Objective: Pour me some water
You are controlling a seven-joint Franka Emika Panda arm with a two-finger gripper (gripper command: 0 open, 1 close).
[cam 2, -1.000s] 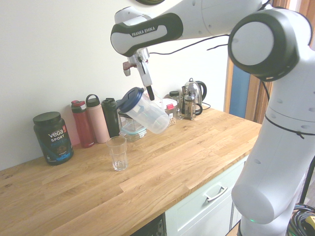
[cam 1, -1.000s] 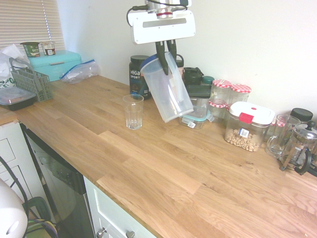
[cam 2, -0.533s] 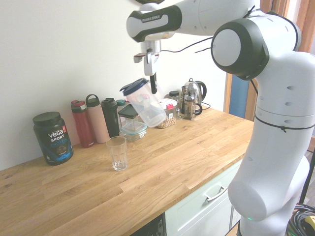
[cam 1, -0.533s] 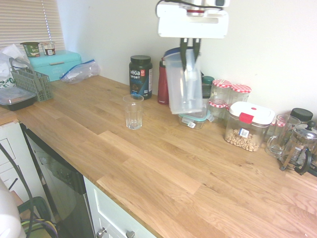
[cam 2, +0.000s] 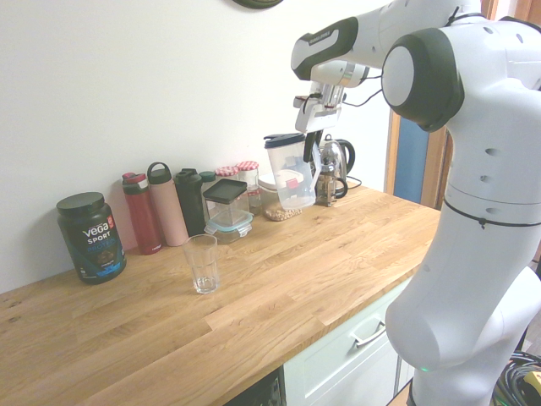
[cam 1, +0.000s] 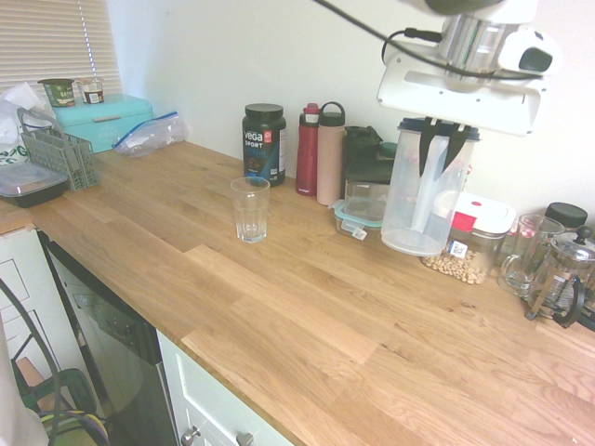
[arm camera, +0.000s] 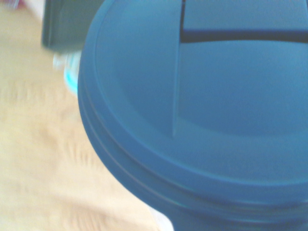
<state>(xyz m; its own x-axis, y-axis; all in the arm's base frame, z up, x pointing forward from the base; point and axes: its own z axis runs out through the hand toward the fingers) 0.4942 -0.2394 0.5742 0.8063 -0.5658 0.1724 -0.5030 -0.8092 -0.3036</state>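
A clear plastic pitcher (cam 1: 420, 200) with a dark blue lid hangs upright just above the wooden counter, near the jars at the back. My gripper (cam 1: 441, 156) is shut on the pitcher's handle, right under the lid. From the other side the pitcher (cam 2: 286, 173) shows in front of the kettle, held by the gripper (cam 2: 309, 145). The blue lid (arm camera: 202, 110) fills the wrist view. An empty-looking drinking glass (cam 1: 249, 210) stands on the counter well left of the pitcher, also seen as the glass (cam 2: 201, 263) near the bottles.
Along the wall stand a black Vega tub (cam 1: 264, 143), a red bottle (cam 1: 307, 150), a pink bottle (cam 1: 329, 153), glass containers (cam 1: 364, 200), a box of nuts (cam 1: 463, 238) and a French press (cam 1: 561, 274). A dish rack (cam 1: 60, 153) sits far left.
The arm has carried the pitcher away from the glass toward the jars, and the pitcher went from tilted to upright and lower.
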